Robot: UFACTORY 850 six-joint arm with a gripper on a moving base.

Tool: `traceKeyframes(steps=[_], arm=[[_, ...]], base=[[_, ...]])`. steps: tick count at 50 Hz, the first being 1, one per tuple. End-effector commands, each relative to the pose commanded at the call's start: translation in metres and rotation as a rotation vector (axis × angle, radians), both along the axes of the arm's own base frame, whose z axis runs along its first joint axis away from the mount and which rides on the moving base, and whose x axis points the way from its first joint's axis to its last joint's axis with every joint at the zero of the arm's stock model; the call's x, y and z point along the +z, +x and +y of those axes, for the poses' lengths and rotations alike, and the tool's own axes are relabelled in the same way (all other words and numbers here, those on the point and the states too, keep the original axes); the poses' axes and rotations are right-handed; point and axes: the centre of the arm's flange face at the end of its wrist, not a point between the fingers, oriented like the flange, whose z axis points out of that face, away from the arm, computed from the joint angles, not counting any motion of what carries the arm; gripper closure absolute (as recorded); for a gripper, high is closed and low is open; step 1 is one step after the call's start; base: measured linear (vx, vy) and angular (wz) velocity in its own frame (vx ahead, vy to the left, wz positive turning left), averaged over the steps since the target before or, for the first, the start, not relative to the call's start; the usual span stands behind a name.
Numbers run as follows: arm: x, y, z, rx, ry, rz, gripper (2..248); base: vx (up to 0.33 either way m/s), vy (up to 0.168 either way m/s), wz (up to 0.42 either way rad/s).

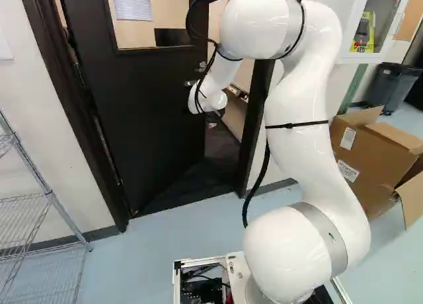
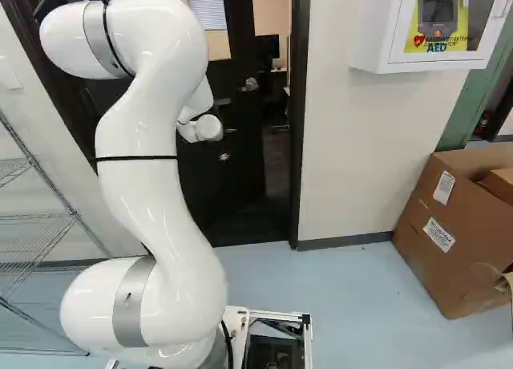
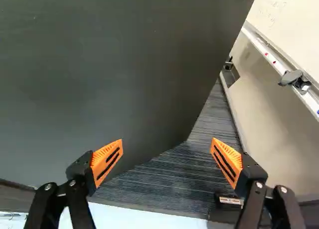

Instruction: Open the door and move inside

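Door (image 1: 139, 112) stands partly open ahead of me, a dark panel with a window (image 1: 132, 16) in its upper part. It is swung away into the room beyond, hinged at the left side of the doorway in the left base view. Its handle (image 1: 190, 83) shows near the free edge, and the gap lies between that edge and the dark frame (image 1: 257, 119).

My hand (image 3: 167, 161) is wide open, its orange pads (image 3: 107, 160) well apart, with nothing held between them. In the wrist view the door panel spreads ahead of me, and its lower corner shows beyond the space between my fingers. I cannot tell whether any part of me touches the panel. Dark ribbed flooring (image 3: 164, 186) runs under the door and through the gap. Past the door's edge I see a whiteboard (image 3: 289, 15) with a tray (image 3: 279, 64) along its lower edge.

On my side, the pale blue floor (image 2: 345, 289) reaches the doorway. A wire shelf (image 1: 46, 191) stands at the left of the left base view. A white wall cabinet (image 2: 373, 32) hangs right of the doorway, and an open cardboard box (image 2: 449, 225) sits on the floor at the right of the right base view.
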Motion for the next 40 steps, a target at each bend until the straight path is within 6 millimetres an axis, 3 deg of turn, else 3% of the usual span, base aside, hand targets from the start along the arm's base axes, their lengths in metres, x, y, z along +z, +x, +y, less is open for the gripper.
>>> traceKeyframes(steps=[40], arm=[[0.020, -0.065, -0.040, -0.046, 0.030, -0.096, 3]], base=[[0.000, 0.000, 0.000]])
